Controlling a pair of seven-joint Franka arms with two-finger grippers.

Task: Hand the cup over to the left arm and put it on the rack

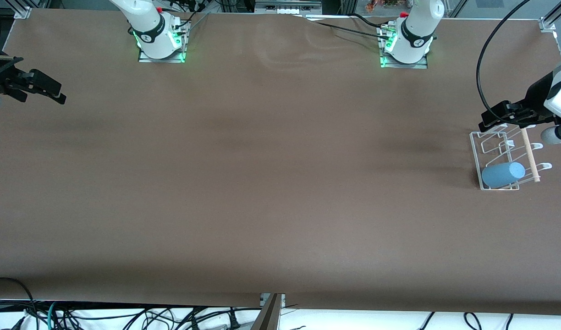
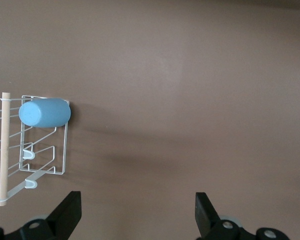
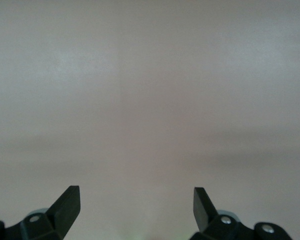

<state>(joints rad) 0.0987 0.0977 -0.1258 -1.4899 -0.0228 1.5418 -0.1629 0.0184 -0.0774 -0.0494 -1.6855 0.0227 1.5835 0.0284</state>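
The light-blue cup (image 1: 503,174) lies on its side on the white wire rack (image 1: 476,156), at the rack's end nearer the front camera. The rack stands at the left arm's end of the table, with its wooden dowel rail (image 1: 530,154) alongside. My left gripper (image 1: 491,120) is open and empty, in the air over the rack's other end. The left wrist view shows the cup (image 2: 45,113) on the rack (image 2: 64,150) and my left gripper (image 2: 137,212) open over bare table. My right gripper (image 1: 56,91) is open and empty at the right arm's end of the table, where that arm waits.
The brown table (image 1: 271,183) stretches between the two arms. The arm bases (image 1: 159,39) stand on metal plates along the table edge farthest from the front camera. A black cable (image 1: 482,59) loops above the rack. The right wrist view shows only bare table under my right gripper (image 3: 136,210).
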